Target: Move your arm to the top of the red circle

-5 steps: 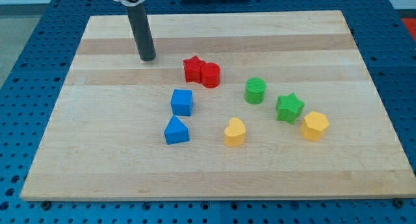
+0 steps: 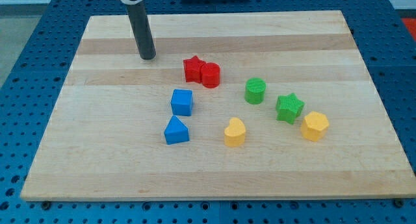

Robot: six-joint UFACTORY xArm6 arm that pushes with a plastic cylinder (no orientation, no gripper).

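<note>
Pale wooden board (image 2: 214, 165) on blue perforated table (image 2: 26, 62).

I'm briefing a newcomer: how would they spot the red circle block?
On the wooden board, find the two touching red blocks above centre. The red circle block is the right-hand one, round and smooth-sided, unlike the pointed red star block.

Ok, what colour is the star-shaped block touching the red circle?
Red. The star sits against the red circle on the view's left side, plain in the camera view.

My tip (image 2: 148, 57) rests up-left of the red star (image 2: 192, 69) touching the red circle (image 2: 210, 74)
</note>
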